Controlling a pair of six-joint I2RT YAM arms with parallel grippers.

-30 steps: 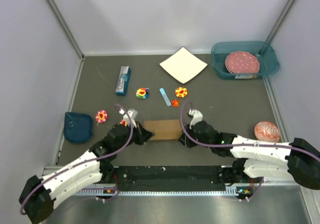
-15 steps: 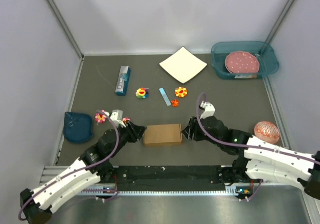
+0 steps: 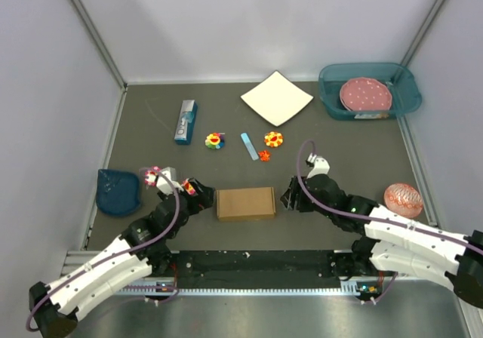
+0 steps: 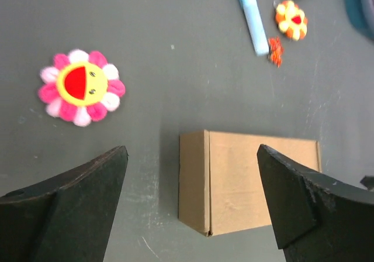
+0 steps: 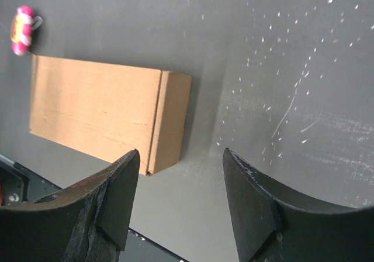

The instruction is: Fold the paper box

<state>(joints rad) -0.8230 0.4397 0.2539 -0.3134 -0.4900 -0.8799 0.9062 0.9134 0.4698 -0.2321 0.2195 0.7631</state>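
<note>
Top external: paper box (image 3: 245, 203) lies closed and flat on desk (image 3: 339, 145), just ahead of left gripper (image 3: 201, 200) and right gripper (image 3: 288, 198), touching neither. Left spread wide, right partly open, both holding nothing (wrist views agree). Folding looks done; next move likely only a check press or backing away.
</note>
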